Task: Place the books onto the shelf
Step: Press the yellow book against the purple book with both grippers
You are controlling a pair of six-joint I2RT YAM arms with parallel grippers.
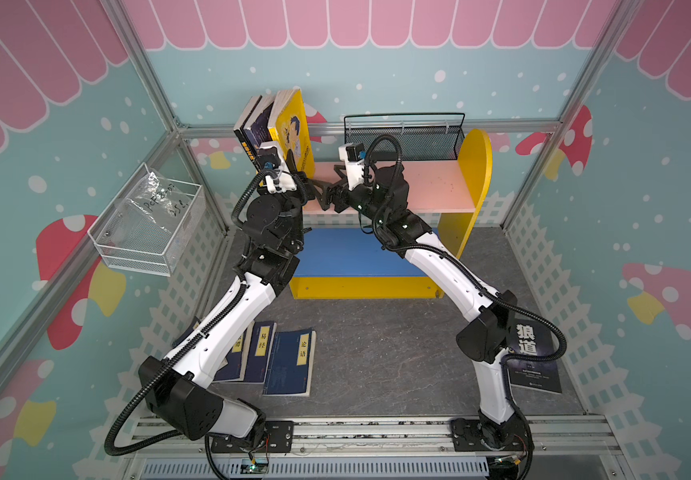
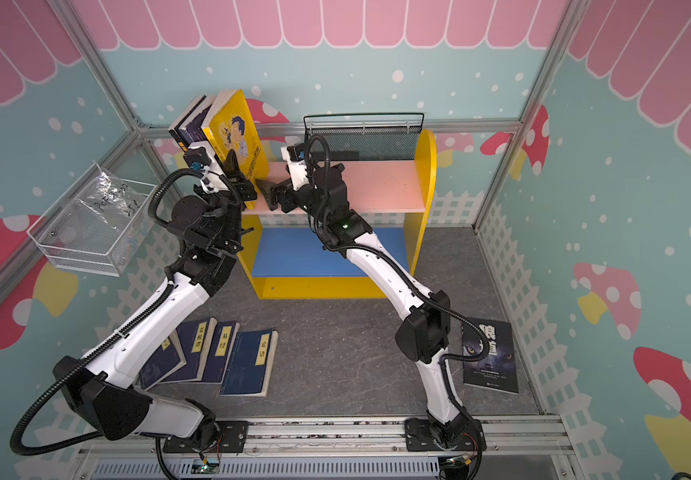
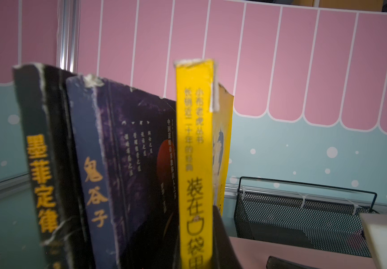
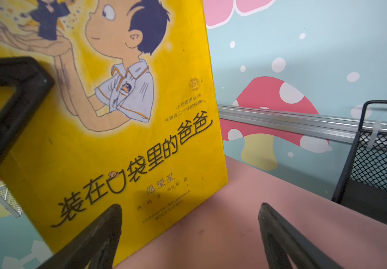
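And there was the left gripper (image 1: 293, 163), clamped on the yellow cartoon-cover paperback (image 1: 294, 124), with one black finger (image 4: 25, 104) flat against the drawing of the boy on the front. That book stood on its bottom edge at the left end of the pink upper board (image 1: 431, 187) of the small wooden shelf with yellow round-topped sides (image 1: 479, 166), and its top was tipped a little away from its two neighbours. Just beside it, the dark purple paperback (image 3: 136, 151) and the black paperback with yellow spine lettering (image 3: 41, 174) leaned together, spines toward the front.

The right gripper (image 4: 188, 216) hung low over the pink board, jaws spread wide with nothing between them, one tip just in front of the yellow cover's lower edge. The blue lower board (image 1: 335, 253) showed below, crossed by the right arm.

Down on the grey floor (image 1: 377, 353), four navy paperbacks with yellow title labels (image 2: 248, 361) lay fanned and overlapping, partly under the left arm. A black wolf-cover paperback (image 2: 489, 357) lay flat near the right arm's base. A black wire mesh basket (image 1: 410, 141) sat at the back of the pink board, and a white wire basket (image 1: 148, 232) hung on the left wall.
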